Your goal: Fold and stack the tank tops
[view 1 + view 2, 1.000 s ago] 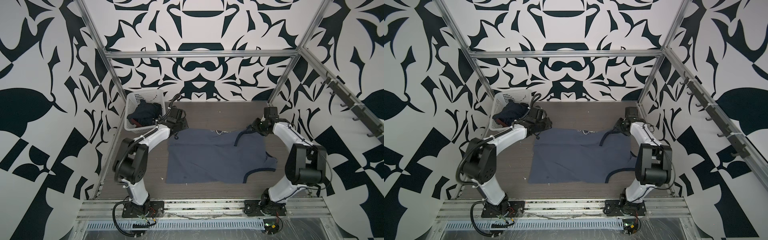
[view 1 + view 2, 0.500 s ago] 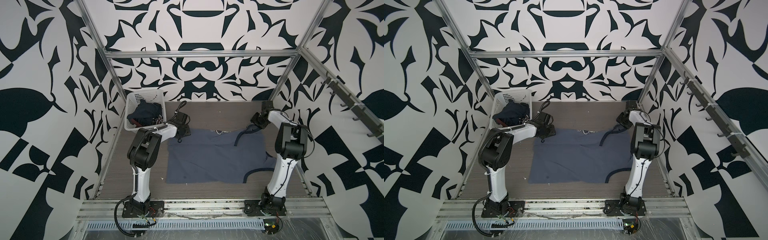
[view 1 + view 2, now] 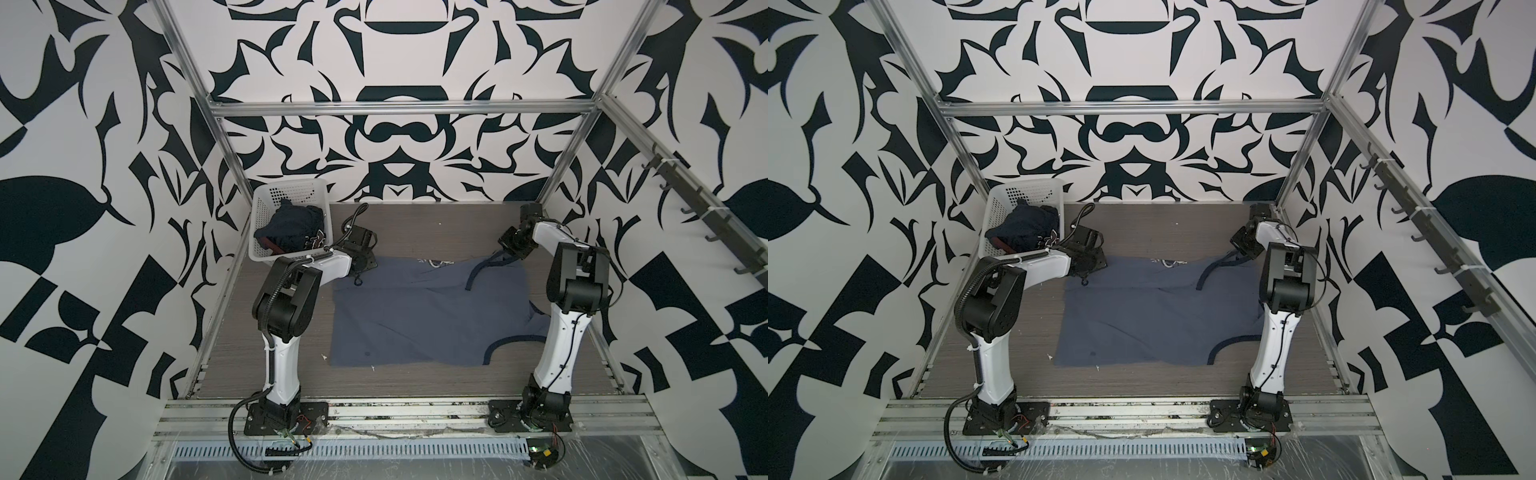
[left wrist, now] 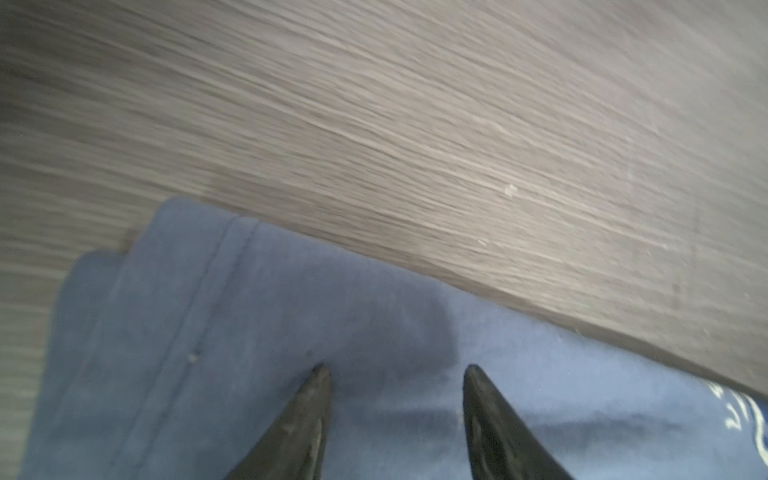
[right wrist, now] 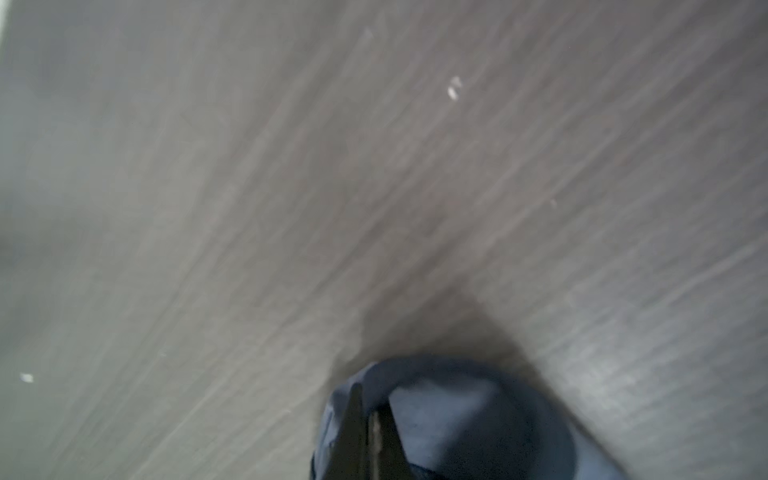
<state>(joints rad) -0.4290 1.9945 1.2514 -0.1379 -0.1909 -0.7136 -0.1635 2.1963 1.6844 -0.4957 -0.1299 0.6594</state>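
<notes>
Two tank tops are listed on your desk (image 3: 415,224).

Item one: slate-blue tank top (image 3: 428,316), navy-trimmed. It lies spread flat across the middle of the desk, armholes toward the right edge.

Item two: navy tank top (image 3: 291,226), crumpled inside the white basket (image 3: 286,192) at the far left corner.

Your left gripper (image 4: 395,370): fingers (image 4: 299,428) spread, nothing between them. The tips are low over the far left corner of the slate-blue tank top. You cannot tell whether they touch the cloth.

Your right gripper (image 5: 371,399): fingers pressed together, pinching bunched dark-edged cloth of the slate-blue tank top near the far right corner. In both top views the strap (image 3: 1208,272) rises off the desk toward it.
</notes>
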